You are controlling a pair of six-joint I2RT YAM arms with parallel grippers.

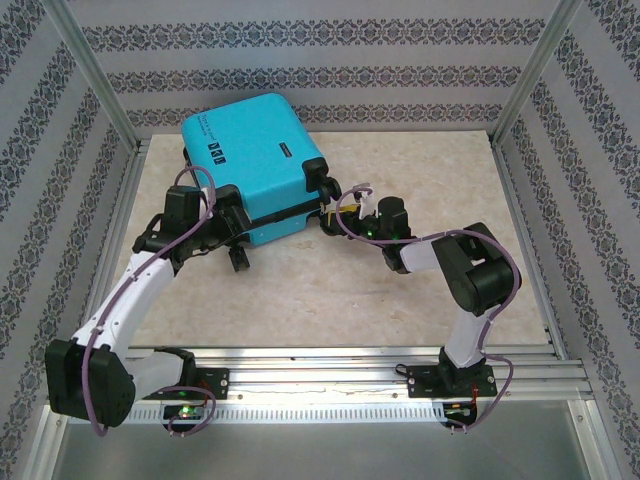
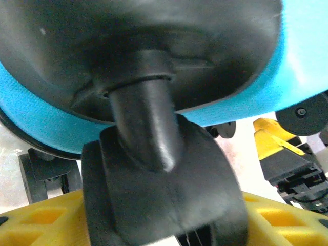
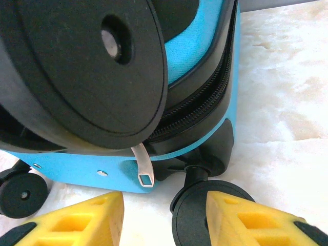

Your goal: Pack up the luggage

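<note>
item: luggage [image 1: 255, 160] — turquoise hard shell, closed, lying flat toward the far left of the pale surface [image 1: 400, 300]. black zipper band [image 3: 205, 102] runs round its edge; small black marks sit on the top face near the far-left corner.

left jaws: at the near-left edge of the shell in the top view. from the left wrist, a black caster wheel [image 2: 164, 200] on its stem sits between the two left fingers [image 2: 36, 223], yellow and ribbed, and fills the gap from side to side. whether the pads press on it cannot be told.

right jaws: at the shell's near-right corner, further along the same near edge. from the right wrist, the yellow right fingers [image 3: 77, 220] stand well parted and hold nothing — a second caster wheel [image 3: 187, 220] stands on the surface just beside the right-hand finger, with bare surface between the tips.

fittings near the right jaws: a metal zipper pull [image 3: 143, 171] hangs from the band just above the gap; a broad black wheel disc [image 3: 82, 66] lies close to the lens at upper left.
</note>
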